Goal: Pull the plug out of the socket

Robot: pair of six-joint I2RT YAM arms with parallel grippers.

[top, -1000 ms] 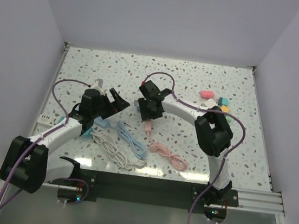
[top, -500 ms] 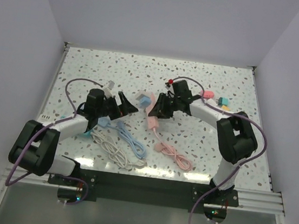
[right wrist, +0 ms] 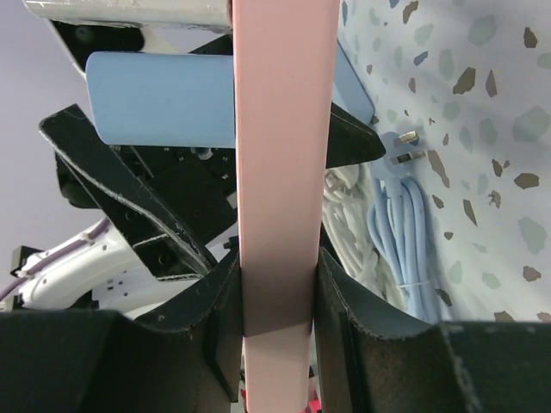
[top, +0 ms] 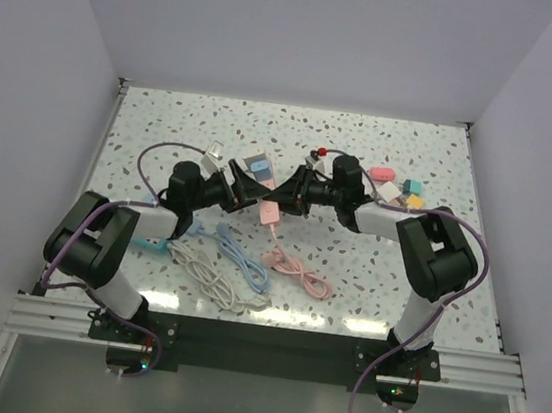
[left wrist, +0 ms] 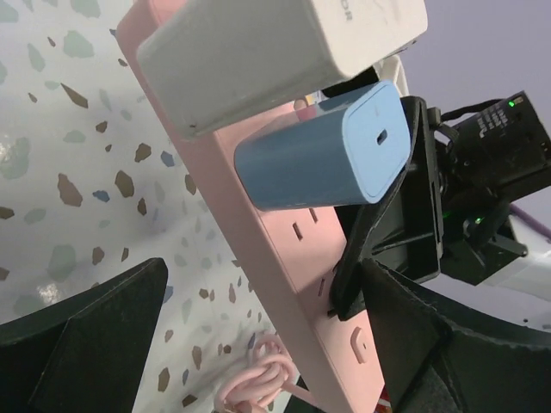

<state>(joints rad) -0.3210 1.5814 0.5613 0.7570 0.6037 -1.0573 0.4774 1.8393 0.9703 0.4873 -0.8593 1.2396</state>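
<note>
While my right gripper [right wrist: 275, 297] clamps the pink power strip [right wrist: 275, 129] edge-on, my left gripper [left wrist: 258, 340] stands open, fingers [left wrist: 77, 340] spread either side of the blue plug [left wrist: 323, 146] seated in that strip beside a white adapter [left wrist: 275, 43]. I judge the step as the grasp approach: next, close the left fingers on the plug body and pull straight off the strip face, right grip braced.

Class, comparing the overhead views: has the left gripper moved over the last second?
Yes. The left gripper has shifted right, away from the table's left edge, towards the pink power strip.
</note>
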